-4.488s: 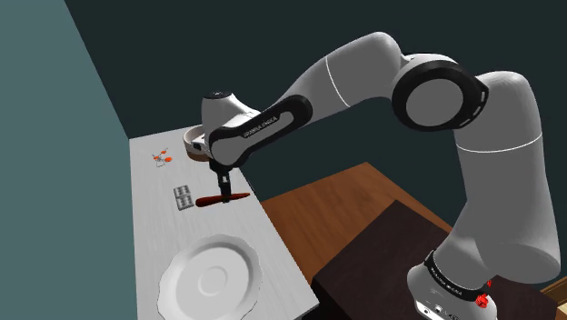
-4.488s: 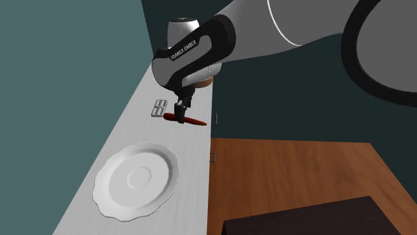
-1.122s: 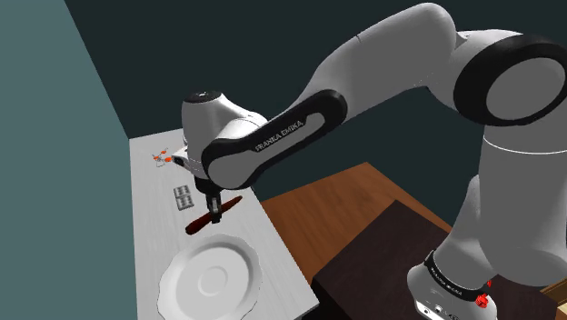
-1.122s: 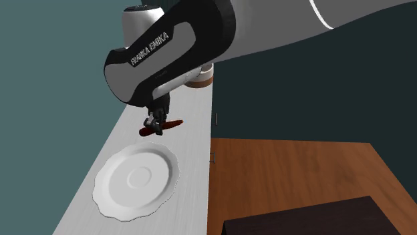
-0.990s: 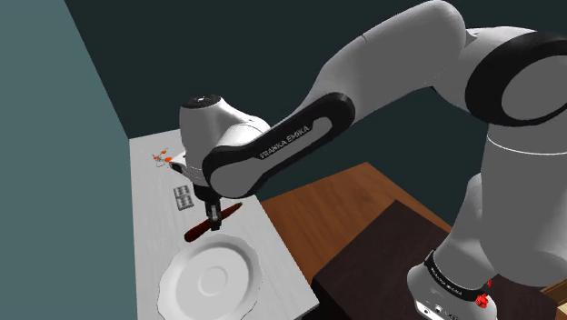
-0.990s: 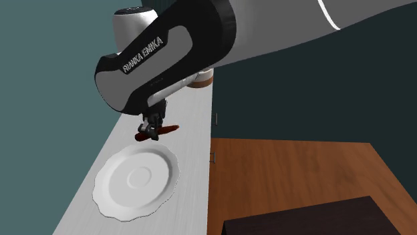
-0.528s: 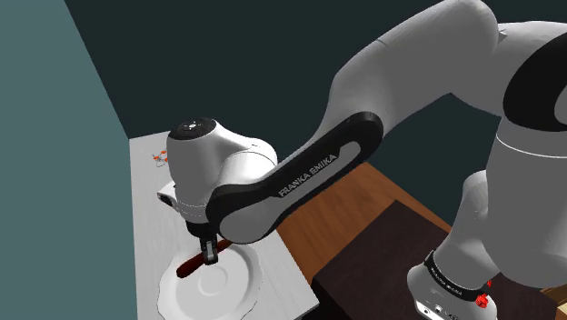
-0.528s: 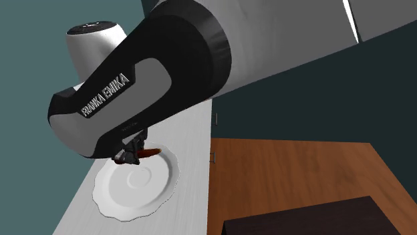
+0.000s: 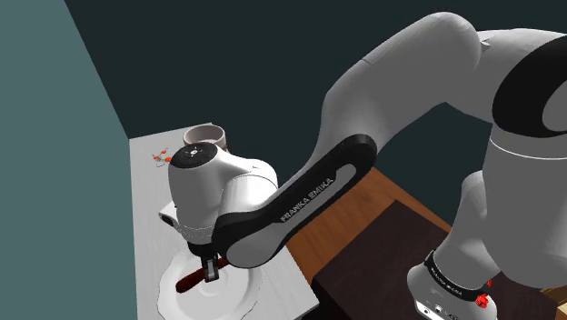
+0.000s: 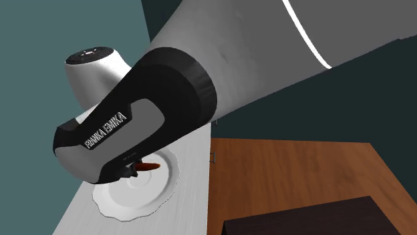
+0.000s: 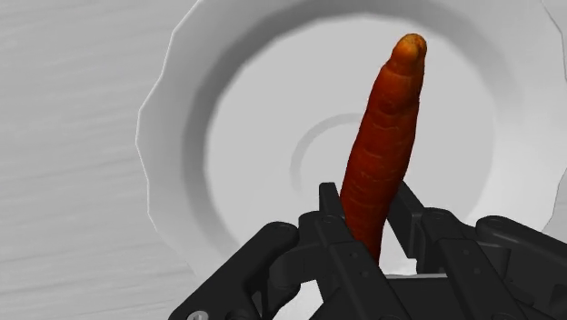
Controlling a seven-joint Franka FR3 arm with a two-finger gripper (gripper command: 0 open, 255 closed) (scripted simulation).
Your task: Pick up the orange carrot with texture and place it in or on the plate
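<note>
You've got the gripper (image 11: 368,207) clamped on the carrot (image 11: 386,127): 2 fingers (image 11: 332,205) pinch it, w/ its far end sticking out ahead. The carrot's dark orange-red and ridged. In the wrist view it hangs over the white plate (image 11: 168,109), tip past the centre ring; can't tell if it's touching. In the shoulder view the gripper (image 9: 212,270) sits low over the plate (image 9: 243,302) on the white counter (image 9: 150,205), and the carrot (image 9: 188,281) pokes out toward that view's left. 1 bowl (image 9: 206,136) stands at the counter's far end, well apart. In the 2nd exterior view the carrot (image 10: 148,166) is above the plate (image 10: 157,193), under the arm.
</note>
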